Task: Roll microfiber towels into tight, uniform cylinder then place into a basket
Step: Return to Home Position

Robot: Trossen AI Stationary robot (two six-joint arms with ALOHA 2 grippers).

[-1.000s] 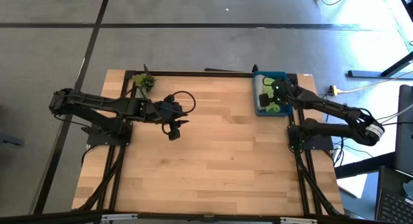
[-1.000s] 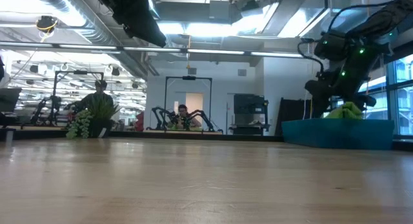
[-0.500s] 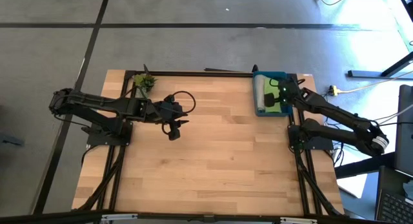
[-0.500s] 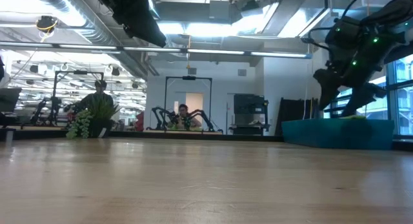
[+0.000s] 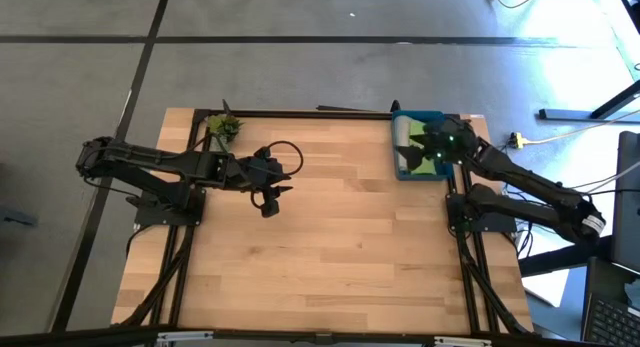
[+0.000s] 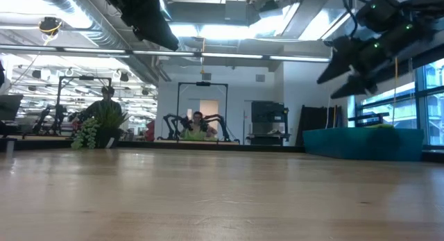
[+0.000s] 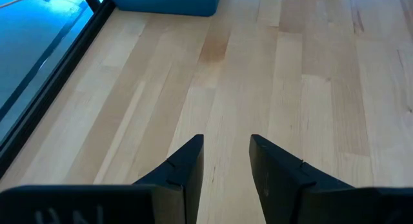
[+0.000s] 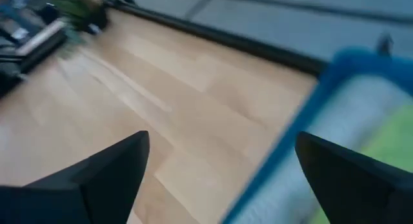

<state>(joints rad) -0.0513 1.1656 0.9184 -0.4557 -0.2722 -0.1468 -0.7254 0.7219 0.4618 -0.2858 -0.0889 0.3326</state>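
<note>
The blue basket (image 5: 401, 171) stands at the table's far right, and the low view shows its side wall (image 6: 364, 144). The bright green towel (image 5: 430, 168) lies inside it, and beside that lies the light grey towel (image 8: 364, 114). My right gripper (image 6: 338, 72) hovers open above the basket, slanting down toward the table's left, with nothing between its fingers. In its wrist view the green towel (image 8: 381, 169) lies past the basket's rim (image 8: 303, 130). My left gripper (image 5: 268, 200) waits open over the table's left half, above bare wood (image 7: 226, 153).
A small green plant sprig (image 5: 224, 127) stands at the far left corner of the table. A black frame rail (image 7: 58, 62) runs along the table's edge. The wooden top between the two arms (image 5: 340, 237) is bare. A person sits at another robot station in the room behind (image 6: 195, 126).
My right gripper has risen out of the basket and tipped from pointing steeply down to a shallower slant, staying open. The green towel, which bulged above the basket's wall under the gripper, now lies low inside the basket.
</note>
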